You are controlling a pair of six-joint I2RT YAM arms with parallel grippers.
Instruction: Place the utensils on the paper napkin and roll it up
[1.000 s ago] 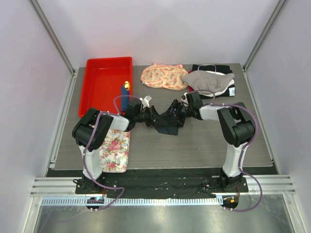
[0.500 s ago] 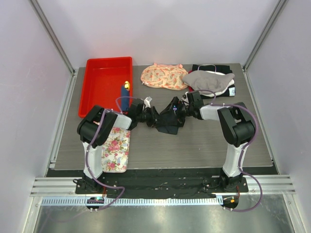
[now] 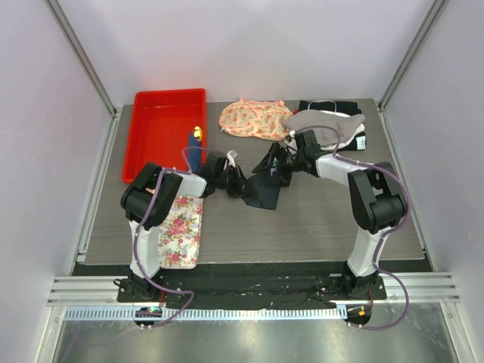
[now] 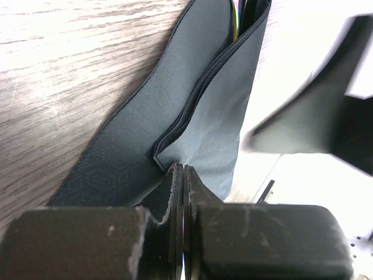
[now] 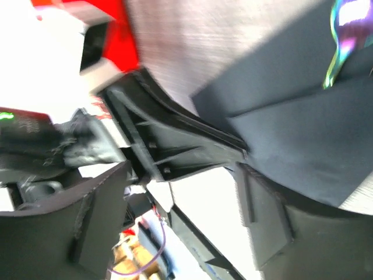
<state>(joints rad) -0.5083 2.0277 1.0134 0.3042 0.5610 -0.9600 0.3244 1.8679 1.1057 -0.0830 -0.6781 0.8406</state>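
Note:
The dark navy paper napkin [image 3: 263,193] lies partly folded on the table between my two grippers. My left gripper [image 3: 240,185] is shut on a folded edge of it; the left wrist view shows the jaws [image 4: 182,169] pinched together on the napkin [image 4: 192,111]. My right gripper [image 3: 277,165] hovers at the napkin's far side with its fingers spread wide [image 5: 186,186], one fingertip [image 5: 245,175] at the napkin's edge [image 5: 291,134]. One shiny rainbow-coloured utensil end [image 5: 340,41] lies on the napkin. The rest of the utensils is hidden in the folds.
A red tray [image 3: 151,144] stands at the back left with a blue yellow-tipped stick [image 3: 195,144] at its edge. A floral tray [image 3: 180,231] lies near the left arm. A floral pouch [image 3: 253,119], a grey cloth [image 3: 325,125] and a folded black cloth [image 3: 349,142] lie at the back.
My right gripper has moved toward the far side, off the napkin's middle. The napkin has shifted and now lies pinched in my left gripper, which moved down.

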